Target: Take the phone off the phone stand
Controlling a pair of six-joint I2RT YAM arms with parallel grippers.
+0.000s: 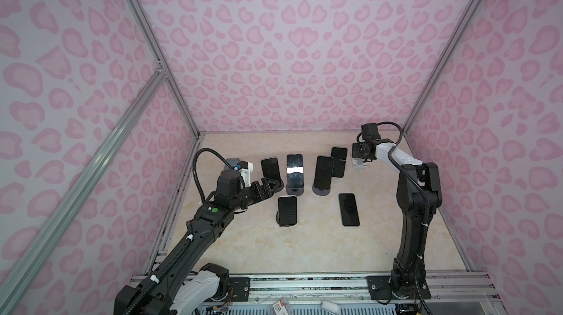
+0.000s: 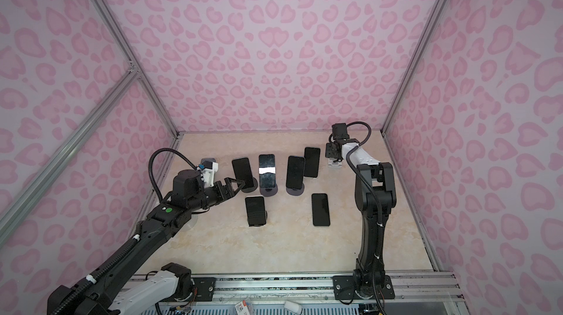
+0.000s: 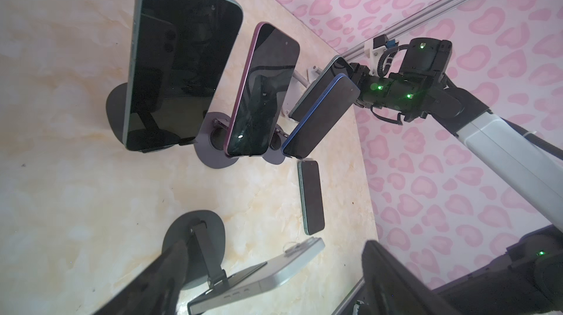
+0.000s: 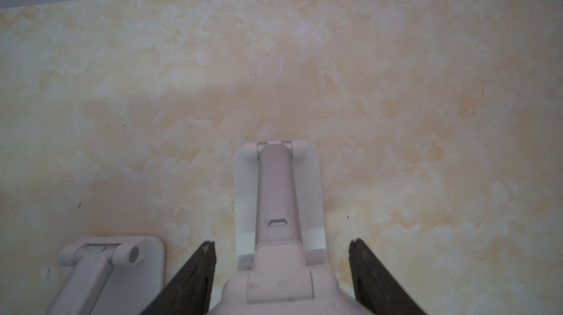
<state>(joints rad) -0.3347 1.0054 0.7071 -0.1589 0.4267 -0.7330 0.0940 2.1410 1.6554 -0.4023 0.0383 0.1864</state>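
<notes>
Several dark-screened phones lean on round dark stands in a row mid-table; the leftmost phone is nearest my left gripper. That gripper is open, well above the table. In the left wrist view its fingers frame a silver phone tilted on its own phone stand, with nothing gripped. My right gripper is at the back right, closed on an empty white stand.
One phone lies flat on the marble top at right of centre. A second white stand sits beside the right gripper. Pink patterned walls with aluminium rails close in the back and both sides.
</notes>
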